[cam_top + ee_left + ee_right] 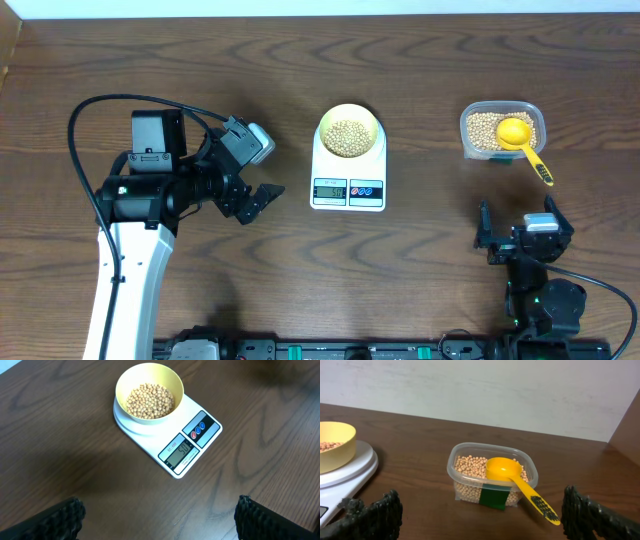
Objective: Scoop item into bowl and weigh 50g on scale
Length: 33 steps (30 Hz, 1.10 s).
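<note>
The pale yellow-green bowl (348, 133) stands on the white scale (348, 185) at the table's middle, with tan beans (150, 401) in it. The scale's display (183, 450) shows digits I cannot read surely. More beans (487, 130) fill a clear tub (501, 130) at the right, with a yellow scoop (523, 143) resting in it, handle over the near rim. My left gripper (252, 203) is open and empty, left of the scale. My right gripper (520, 240) is open and empty, near the front edge below the tub. The tub (492, 472) and scoop (517, 480) show in the right wrist view.
The dark wooden table (150, 60) stretches around the scale. A black cable (110, 105) loops above the left arm. A pale wall (495, 390) stands behind the table in the right wrist view.
</note>
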Motion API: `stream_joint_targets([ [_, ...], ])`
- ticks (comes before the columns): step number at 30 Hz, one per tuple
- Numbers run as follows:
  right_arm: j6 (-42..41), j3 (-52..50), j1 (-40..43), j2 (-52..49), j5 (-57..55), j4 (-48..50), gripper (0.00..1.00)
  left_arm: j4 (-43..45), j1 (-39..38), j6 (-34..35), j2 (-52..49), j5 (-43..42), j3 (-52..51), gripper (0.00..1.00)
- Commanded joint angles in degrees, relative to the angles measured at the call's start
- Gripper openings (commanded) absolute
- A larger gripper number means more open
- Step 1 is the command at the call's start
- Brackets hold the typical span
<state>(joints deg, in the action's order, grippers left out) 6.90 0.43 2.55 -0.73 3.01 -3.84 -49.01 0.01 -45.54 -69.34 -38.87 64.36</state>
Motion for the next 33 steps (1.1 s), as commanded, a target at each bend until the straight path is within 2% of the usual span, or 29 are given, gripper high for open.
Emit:
stream_joint_targets([
  [1,-0.66,-0.11,-0.39,0.46,0.35,-0.24,0.99,0.00,0.31,-0.94,0.00,-0.52,0.26,0.97],
  [33,-0.66,-0.11,-0.39,0.46,0.35,-0.24,0.99,1.49,0.31,-0.42,0.81,-0.79,-0.79,0.98],
])
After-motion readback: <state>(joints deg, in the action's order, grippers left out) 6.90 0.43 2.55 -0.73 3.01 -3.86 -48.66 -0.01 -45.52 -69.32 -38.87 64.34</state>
